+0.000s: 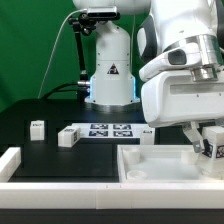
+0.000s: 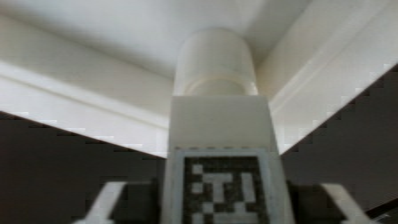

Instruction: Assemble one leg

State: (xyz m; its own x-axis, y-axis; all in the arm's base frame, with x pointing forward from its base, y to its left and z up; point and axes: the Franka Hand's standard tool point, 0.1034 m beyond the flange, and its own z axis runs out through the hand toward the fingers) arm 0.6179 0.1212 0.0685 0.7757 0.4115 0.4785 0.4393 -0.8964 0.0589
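At the tabletop edge nearest the exterior camera, toward the exterior view's right, the gripper stands low over the large white panel. Its two fingers are clenched on the leg, one on each side face; the wrist view confirms the grasp, with the leg filling the gap between the gripper tips.

The leg is held roughly upright. Its black-and-white tag faces the wrist camera, and its rounded end points at an inner corner of the panel, where two raised rims meet. Whether that end touches the panel surface cannot be told.

The panel lies flat on the black tabletop, in the corner nearest the exterior camera. Behind it, toward the table's middle, the marker board lies flat. A loose white block sits just beside the board's end on the exterior view's left. A second tagged block stands farther toward that side edge, well apart from the panel.
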